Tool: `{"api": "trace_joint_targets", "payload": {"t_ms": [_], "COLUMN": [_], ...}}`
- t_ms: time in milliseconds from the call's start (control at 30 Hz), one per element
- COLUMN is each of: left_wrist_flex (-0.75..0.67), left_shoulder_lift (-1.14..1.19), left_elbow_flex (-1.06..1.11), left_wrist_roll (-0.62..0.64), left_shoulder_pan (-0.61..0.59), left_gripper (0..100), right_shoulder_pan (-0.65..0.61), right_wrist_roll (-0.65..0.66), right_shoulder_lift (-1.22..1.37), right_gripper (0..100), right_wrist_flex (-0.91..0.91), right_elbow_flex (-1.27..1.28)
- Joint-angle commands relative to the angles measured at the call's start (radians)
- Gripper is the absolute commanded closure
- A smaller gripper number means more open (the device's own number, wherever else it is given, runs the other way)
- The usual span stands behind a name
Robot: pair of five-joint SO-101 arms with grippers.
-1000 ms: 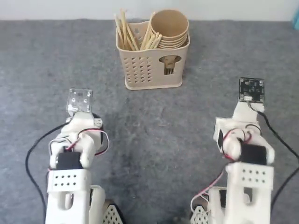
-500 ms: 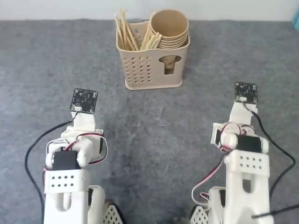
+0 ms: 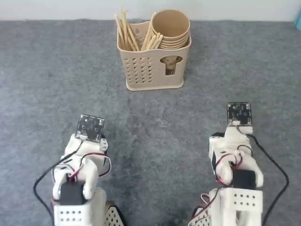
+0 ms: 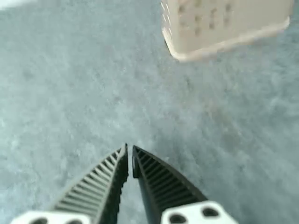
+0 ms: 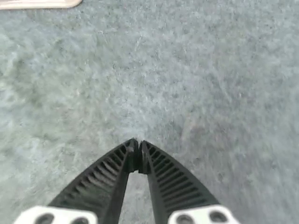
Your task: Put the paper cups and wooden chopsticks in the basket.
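Paper cups (image 3: 170, 26) and wooden chopsticks (image 3: 126, 30) stand in the far basket (image 3: 153, 70) — the task looks done; left gripper (image 4: 129, 156) and right gripper (image 5: 138, 151) sit near, jaws closed and empty.

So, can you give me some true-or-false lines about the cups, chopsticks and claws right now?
1. The paper cups sit stacked inside the basket. True.
2. The wooden chopsticks lie flat in front of the arms. False: they stand in the basket beside the cups.
3. The left claw is shut and holds nothing. True.
4. The right claw grips a cup. False: it is shut and empty.
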Motion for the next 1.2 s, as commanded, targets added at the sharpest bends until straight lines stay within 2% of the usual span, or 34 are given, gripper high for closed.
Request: {"api": "trace_joint_targets", "payload": {"t_ms": [0,133,300,467,567,733,1167], "left_wrist_flex": [-0.060,-0.173,-0.167,-0.087,-0.069,0.087,0.092], "left_shoulder_lift": [0.003,0.003,0.000,0.006,0.006,0.000,0.000], "left_elbow_flex": [0.019,0.150,0.153,0.153,0.151,0.151,0.151], "left_wrist_roll": [-0.006,-0.011,-0.012,-0.014,-0.020,-0.023,-0.026], "left_shoulder_pan": [-0.028,-0.029,-0.063,-0.068,-0.115,-0.121,-0.124], "left_gripper": [99,99,99,99,99,99,99], "right_shoulder_pan": [-0.008,-0.010,-0.012,-0.012,-0.010,0.030,0.041], "right_wrist_roll": [0.029,0.025,0.023,0.021,0.021,0.021,0.023], "right_shoulder_lift": [-0.022,-0.030,-0.031,-0.031,-0.031,-0.033,-0.033], "right_gripper": [99.2,99.2,99.2,99.2,99.2,99.2,99.2], "right_wrist_flex": [-0.110,-0.134,-0.094,0.013,0.120,0.176,0.209], "right_elbow_flex": [0.084,0.155,0.209,0.207,0.189,0.181,0.181]}}
